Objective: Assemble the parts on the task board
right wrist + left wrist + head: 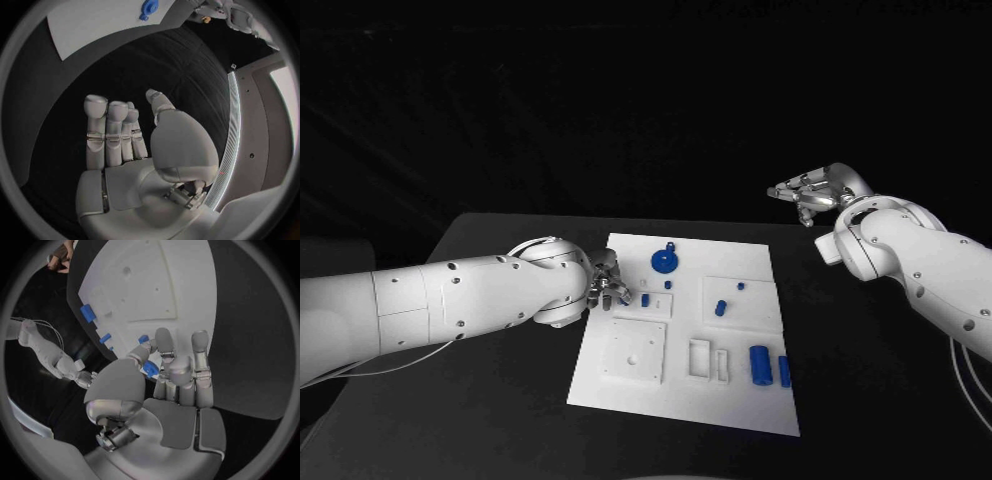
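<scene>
Head view: the left hand [600, 283] sits at the left edge of the task board [747, 405], and loose parts [760, 364] lie on the board on the counter [488, 430]. The right hand [808, 195] hangs well off the board.

Left wrist view: fingers [164, 345] pinch a small blue part [150, 369]; seating it in its recess seems next.

Right wrist view: fingers [111, 130] straight and together, holding nothing.

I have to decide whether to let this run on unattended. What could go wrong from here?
1. The left hand pinches a small blue part at its fingertips only; it could slip and drop.
2. That hand sits at the board's left edge, near the blue disc and other loose parts; a sweep could knock them.
3. The right hand hangs away from the board, so it cannot steady anything.
</scene>
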Motion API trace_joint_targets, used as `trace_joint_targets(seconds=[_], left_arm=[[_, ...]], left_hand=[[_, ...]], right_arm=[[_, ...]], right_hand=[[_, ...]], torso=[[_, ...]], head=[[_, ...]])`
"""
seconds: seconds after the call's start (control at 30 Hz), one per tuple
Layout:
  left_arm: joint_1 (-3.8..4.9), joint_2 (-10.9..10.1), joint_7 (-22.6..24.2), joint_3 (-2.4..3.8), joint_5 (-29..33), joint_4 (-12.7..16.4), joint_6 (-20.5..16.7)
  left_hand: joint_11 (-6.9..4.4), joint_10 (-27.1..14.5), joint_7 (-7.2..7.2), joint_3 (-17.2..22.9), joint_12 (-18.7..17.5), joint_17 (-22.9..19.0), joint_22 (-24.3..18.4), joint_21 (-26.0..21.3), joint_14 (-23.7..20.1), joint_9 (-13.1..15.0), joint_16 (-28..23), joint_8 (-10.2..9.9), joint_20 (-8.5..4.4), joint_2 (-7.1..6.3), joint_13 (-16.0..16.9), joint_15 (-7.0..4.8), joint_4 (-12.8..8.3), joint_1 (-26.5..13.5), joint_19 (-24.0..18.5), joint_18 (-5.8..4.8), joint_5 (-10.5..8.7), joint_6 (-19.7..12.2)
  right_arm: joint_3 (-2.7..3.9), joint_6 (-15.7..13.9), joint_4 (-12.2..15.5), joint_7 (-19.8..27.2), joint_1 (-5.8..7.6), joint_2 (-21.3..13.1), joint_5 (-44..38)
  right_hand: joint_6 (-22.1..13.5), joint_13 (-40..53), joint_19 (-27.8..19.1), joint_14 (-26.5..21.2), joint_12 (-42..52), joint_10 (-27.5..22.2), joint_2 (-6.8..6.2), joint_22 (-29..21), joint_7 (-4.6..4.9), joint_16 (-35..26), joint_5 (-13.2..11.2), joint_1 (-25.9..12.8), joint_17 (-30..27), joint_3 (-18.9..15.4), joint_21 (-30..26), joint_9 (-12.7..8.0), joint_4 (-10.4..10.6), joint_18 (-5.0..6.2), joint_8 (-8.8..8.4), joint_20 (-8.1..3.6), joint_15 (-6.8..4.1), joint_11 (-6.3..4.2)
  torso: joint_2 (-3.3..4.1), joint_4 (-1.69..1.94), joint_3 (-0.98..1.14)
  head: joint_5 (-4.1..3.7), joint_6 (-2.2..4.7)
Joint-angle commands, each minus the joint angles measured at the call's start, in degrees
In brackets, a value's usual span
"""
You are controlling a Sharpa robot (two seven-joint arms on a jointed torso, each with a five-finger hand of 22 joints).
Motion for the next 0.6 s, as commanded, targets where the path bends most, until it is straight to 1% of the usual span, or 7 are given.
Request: trace_joint_targets(seconds=[0.03, 0.43, 0.53, 0.6], left_arm=[[-0.70, 0.1, -1.5, -0.57, -0.2, 0.1, 4.4], [-0.72, 0.2, -1.5, -0.57, -0.3, 0.2, 5.0], [-0.73, 0.2, -1.4, -0.57, -0.4, 0.2, 4.5], [-0.73, 0.2, -1.4, -0.57, -0.6, 0.1, 3.9]], left_hand=[[-1.60, 1.6, -5.52, 1.5, 0.3, 0.1, 1.1, 0.3, 0.3, -0.9, 0.3, -0.3, 0.01, 0.82, -0.1, -0.08, -1.7, 0.4, 0.0, 1.04, 0.18, 8.2], [-1.56, 1.6, -5.54, 1.2, 0.4, 0.2, 1.0, 0.5, 0.3, -1.1, 0.3, -0.4, 0.10, 0.69, -0.3, -0.02, -1.8, 0.2, -0.2, 1.05, -0.17, 8.3], [-1.54, 1.6, -5.53, 0.8, 0.4, 0.1, 1.0, 0.6, 0.3, -1.6, 0.3, -0.4, 0.16, 0.61, -0.5, -0.02, -1.6, 0.6, -0.2, 1.13, -0.27, 8.3], [-1.56, 1.6, -5.52, 0.9, 0.5, 0.0, 1.0, 0.6, 0.2, -1.7, 0.2, -0.4, 0.18, 0.81, -0.6, -0.01, -1.5, 0.7, -0.3, 1.15, -0.61, 8.3]], right_arm=[[0.00, 0.8, 0.1, 0.3, -0.05, 0.0, -0.2], [0.00, 0.8, 0.1, 0.3, -0.11, 0.0, -0.2], [0.00, 0.8, 0.1, 0.3, -0.11, 0.0, -0.2], [0.00, 0.8, 0.1, 0.3, -0.12, 0.0, -0.2]], right_hand=[[-0.2, 0.0, 2.2, -0.2, -0.2, -0.3, 0.17, 3.9, -0.09, -0.3, 0.2, -0.5, -0.1, 0.3, -0.4, -0.1, 0.1, 1.08, -0.05, 0.41, -0.08, 0.06], [-0.2, 0.0, 2.2, -0.2, -0.2, -0.3, 0.17, 3.9, -0.09, -0.3, 0.2, -0.5, -0.1, 0.3, -0.4, -0.1, 0.1, 1.08, -0.05, 0.41, -0.08, 0.06], [-0.2, 0.0, 2.2, -0.2, -0.2, -0.3, 0.17, 3.9, -0.09, -0.3, 0.2, -0.5, -0.1, 0.3, -0.4, -0.1, 0.1, 1.08, -0.05, 0.41, -0.08, 0.06], [-0.2, 0.0, 2.2, -0.2, -0.2, -0.3, 0.17, 3.9, -0.09, -0.3, 0.2, -0.5, -0.1, 0.3, -0.4, -0.1, 0.1, 1.08, -0.05, 0.41, -0.08, 0.06]], torso=[[-0.02, 0.02, -0.02], [0.01, 0.02, 0.00], [0.01, 0.01, 0.01], [0.00, -0.01, 0.01]], head=[[0.01, 0.01], [-0.08, -0.11], [-0.09, -0.01], [-0.08, 0.01]])
